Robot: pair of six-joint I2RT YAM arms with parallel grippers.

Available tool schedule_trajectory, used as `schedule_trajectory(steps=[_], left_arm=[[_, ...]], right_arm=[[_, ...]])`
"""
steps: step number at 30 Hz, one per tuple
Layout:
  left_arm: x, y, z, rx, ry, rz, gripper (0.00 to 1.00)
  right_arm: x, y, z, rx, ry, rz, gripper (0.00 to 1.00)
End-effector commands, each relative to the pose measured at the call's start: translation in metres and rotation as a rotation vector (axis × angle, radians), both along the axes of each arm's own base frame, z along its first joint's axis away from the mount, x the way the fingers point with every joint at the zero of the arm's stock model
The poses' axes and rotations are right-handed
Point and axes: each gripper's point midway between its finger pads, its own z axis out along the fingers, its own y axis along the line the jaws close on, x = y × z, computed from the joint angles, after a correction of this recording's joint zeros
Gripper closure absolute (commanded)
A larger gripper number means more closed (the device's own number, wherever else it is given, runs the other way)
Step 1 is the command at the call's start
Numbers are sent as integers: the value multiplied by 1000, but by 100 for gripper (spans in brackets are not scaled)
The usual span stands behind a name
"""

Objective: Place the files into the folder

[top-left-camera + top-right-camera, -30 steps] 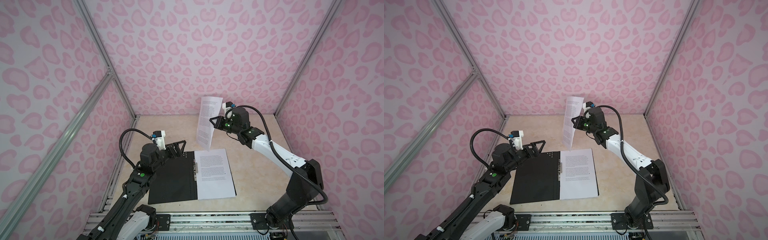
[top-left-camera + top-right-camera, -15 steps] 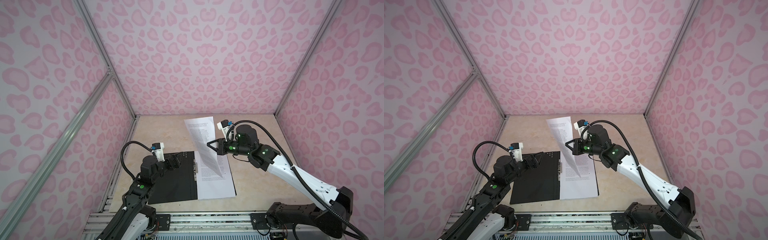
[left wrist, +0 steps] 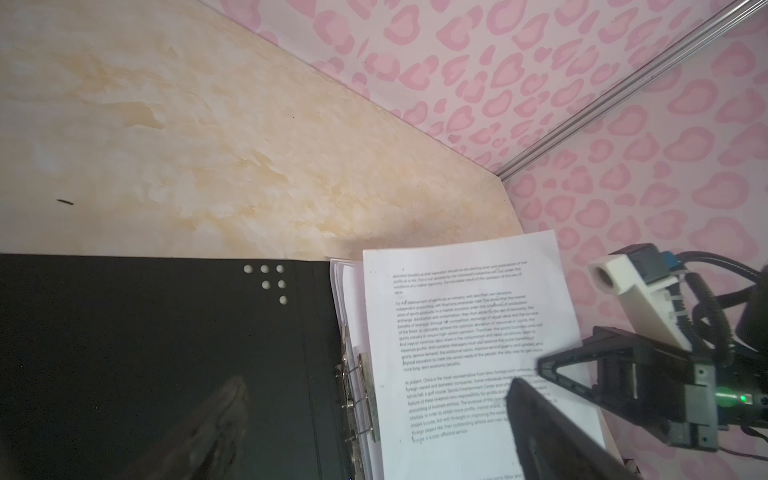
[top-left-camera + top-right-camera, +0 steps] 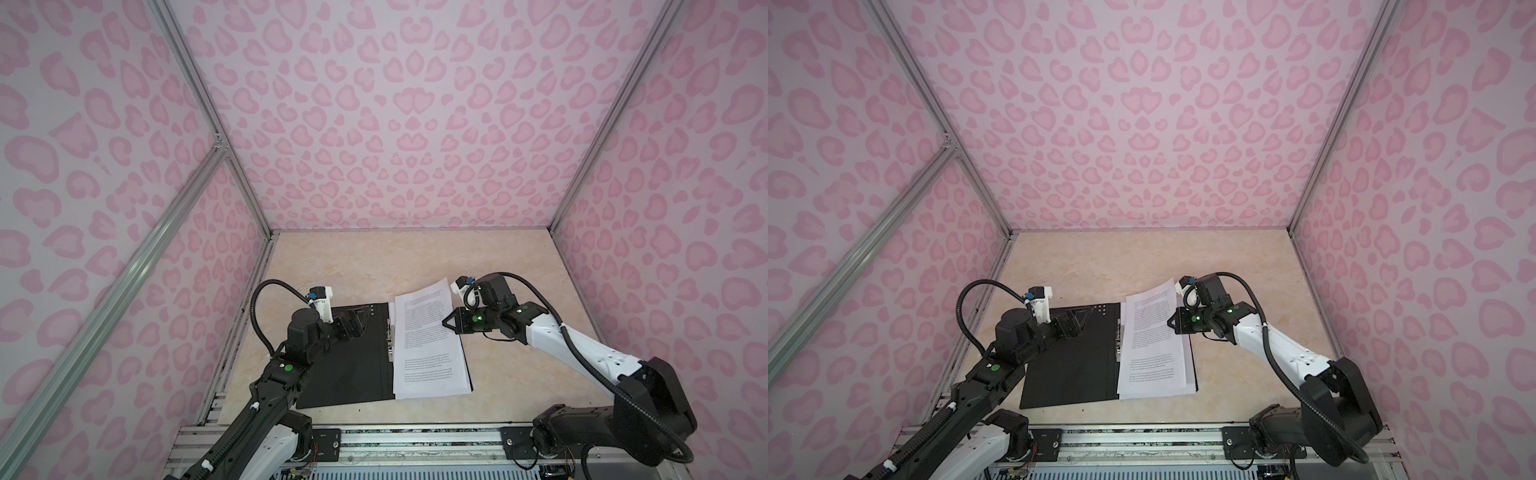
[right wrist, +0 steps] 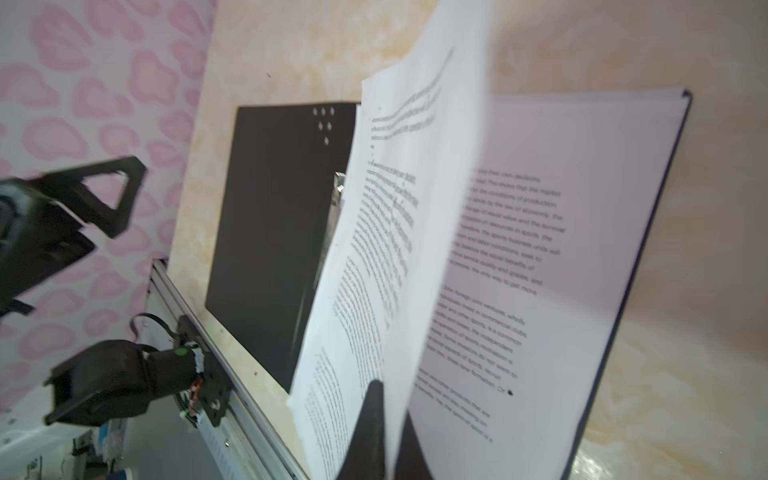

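The folder lies open on the table, black inside, with a metal clip along its spine. Files, white printed sheets, are stacked on its right half. My right gripper is shut on the right edge of one more sheet, which slants down over that stack; in the right wrist view this sheet curves up between the fingertips. My left gripper hovers open over the far part of the bare left flap, holding nothing.
Pink patterned walls close in the table on three sides. An aluminium rail with both arm bases runs along the front edge. Bare beige tabletop stretches behind the folder and to its right.
My right gripper has carried the sheet from upright at the far middle down and nearer, over the folder's right half. My left gripper has sunk closer to the left flap.
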Motion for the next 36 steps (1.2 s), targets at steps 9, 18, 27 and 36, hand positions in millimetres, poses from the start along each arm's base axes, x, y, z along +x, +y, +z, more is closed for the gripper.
schedule_trajectory(steps=[9,18,27,36], left_arm=[[5,-5,5,-10,-17,-19,1],[7,-7,-1,-7,5,-23,1],[9,-14,-7,-24,40,-52,1],[11,-19,-14,-32,71,-71,2]], right_arm=[[-2,-10,-41,-49,12,69,100],[14,-8,-44,37,8,12,100],[23,-6,-50,94,19,-33,100],[23,-3,-56,123,42,-46,100]])
